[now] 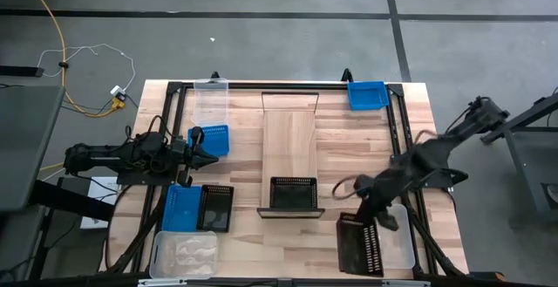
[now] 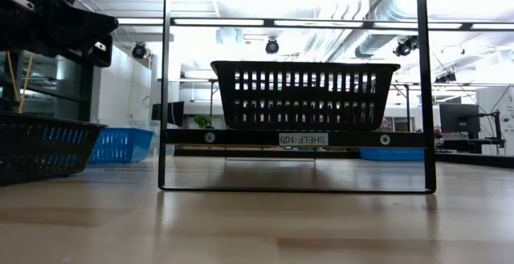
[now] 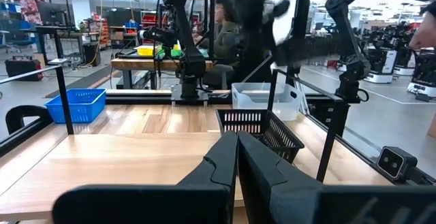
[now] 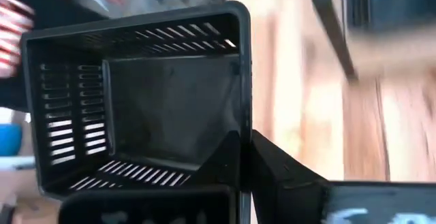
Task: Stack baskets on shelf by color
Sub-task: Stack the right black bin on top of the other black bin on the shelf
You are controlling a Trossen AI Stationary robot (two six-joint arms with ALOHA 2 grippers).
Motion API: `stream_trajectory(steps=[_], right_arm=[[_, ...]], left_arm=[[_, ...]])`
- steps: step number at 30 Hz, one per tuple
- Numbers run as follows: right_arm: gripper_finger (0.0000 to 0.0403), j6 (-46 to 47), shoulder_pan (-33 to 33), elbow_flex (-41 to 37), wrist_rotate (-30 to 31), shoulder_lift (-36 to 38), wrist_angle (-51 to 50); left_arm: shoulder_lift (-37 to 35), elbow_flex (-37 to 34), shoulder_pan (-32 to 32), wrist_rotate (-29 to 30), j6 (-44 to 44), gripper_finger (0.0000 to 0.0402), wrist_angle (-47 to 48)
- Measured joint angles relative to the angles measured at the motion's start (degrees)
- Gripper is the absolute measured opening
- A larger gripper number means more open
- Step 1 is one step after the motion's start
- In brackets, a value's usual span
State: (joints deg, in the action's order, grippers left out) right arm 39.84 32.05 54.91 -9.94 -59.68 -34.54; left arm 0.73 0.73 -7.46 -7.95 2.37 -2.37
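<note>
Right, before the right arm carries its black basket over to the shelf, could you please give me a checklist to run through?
1. Grip: the right gripper is shut on the rim of the held black basket. Ok.
2. Basket attitude: it hangs tilted, with its perforated side wall showing from above. Not ok; level it before stacking.
3. Colour match: the shelved black basket sits at the near end of the shelf. Ok.
4. Path: only bare tabletop shows between the held basket and the shelf. Probably ok.
5. Left gripper: shut and empty, near a blue basket, away from the shelf. Ok.
</note>
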Motion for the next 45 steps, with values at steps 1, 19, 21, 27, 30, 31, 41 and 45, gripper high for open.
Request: stream_trajectory(steps=[1, 19, 21, 27, 30, 31, 41, 45], right_arm=[[0.0001, -2.0, -0.7, 2.2, 0.9, 0.4, -0.3], [0.0000, -68.4, -23.1, 53.8, 12.9, -24.7, -17.2], [0.0000, -72.7, -24.3, 57.4, 12.2, -28.2, -17.4], [0.0000, -77.9, -26.4, 65.7, 4.8, -36.4, -24.3], [0.0000, -78.9, -26.5, 68.1, 4.7, -38.3, -28.0], [0.0000, -78.9, -26.5, 68.5, 4.7, -38.4, -28.6], [0.0000, -74.8, -26.3, 68.9, 4.9, -38.1, -33.3], [0.0000, -74.8, -25.9, 68.9, 6.5, -38.1, -35.5]], left_arm=[[0.0, 0.0, 0.0, 0.0, 0.0, 0.0003, 0.0], [0.0, 0.0, 0.0, 0.0, 0.0, 0.0003, 0.0], [0.0, 0.0, 0.0, 0.0, 0.0, 0.0003, 0.0], [0.0, 0.0, 0.0, 0.0, 0.0, 0.0003, 0.0], [0.0, 0.0, 0.0, 0.0, 0.0, 0.0003, 0.0], [0.0, 0.0, 0.0, 0.0, 0.0, 0.0003, 0.0], [0.0, 0.0, 0.0, 0.0, 0.0, 0.0003, 0.0], [0.0, 0.0, 0.0, 0.0, 0.0, 0.0003, 0.0]])
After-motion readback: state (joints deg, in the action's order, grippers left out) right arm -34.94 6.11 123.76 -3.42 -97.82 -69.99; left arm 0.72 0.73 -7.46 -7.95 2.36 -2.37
